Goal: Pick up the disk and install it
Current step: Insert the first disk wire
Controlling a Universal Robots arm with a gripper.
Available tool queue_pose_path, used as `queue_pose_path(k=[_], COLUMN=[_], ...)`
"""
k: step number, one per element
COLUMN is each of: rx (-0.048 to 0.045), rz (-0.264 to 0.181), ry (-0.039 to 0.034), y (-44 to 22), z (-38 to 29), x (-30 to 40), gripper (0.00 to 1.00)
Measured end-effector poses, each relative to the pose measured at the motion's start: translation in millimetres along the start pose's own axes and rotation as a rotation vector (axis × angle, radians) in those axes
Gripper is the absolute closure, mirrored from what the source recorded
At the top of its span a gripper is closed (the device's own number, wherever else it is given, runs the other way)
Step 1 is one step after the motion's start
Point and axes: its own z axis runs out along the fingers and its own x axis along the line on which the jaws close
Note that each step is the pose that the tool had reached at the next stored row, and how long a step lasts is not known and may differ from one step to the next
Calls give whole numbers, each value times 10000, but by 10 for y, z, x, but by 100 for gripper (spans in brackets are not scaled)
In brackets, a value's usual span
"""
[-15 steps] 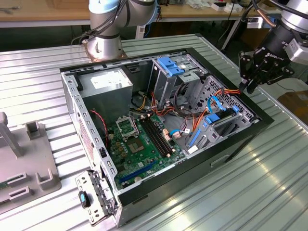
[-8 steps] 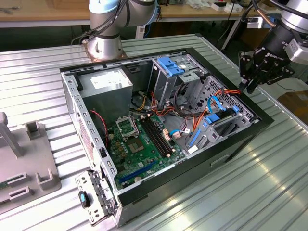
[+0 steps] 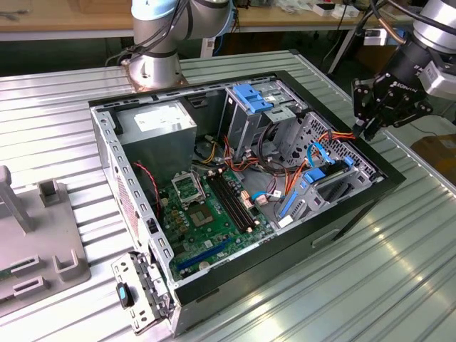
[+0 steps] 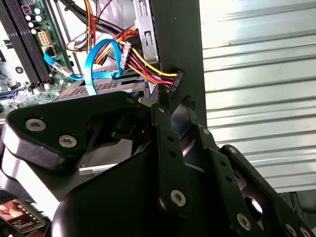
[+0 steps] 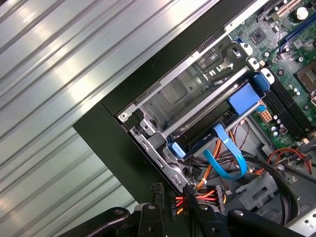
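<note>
I see the disk [image 5: 217,133] already seated in the drive bay at the case's [image 3: 388,174] corner, its blue carrier lying diagonally in the first wrist view, a blue SATA cable [image 5: 227,160] looping just beside it. My gripper [image 3: 370,117] hovers above that corner, holding nothing; its jaws look partly open. I'd judge good practice here is rising straight, clear of the red-and-yellow power wires [image 4: 148,69].
</note>
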Motion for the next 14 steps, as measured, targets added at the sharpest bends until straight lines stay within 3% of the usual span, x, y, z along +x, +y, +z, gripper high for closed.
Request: queue_pose_path(k=[2, 4, 8, 14], rx=[66, 69, 68, 69], rz=[-163, -341, -396, -401], ry=[-51, -58, -60, -60], y=[0, -42, -101, -104], z=[26, 61, 69, 70], x=[0, 9, 30, 29], gripper=[70, 70, 70, 70])
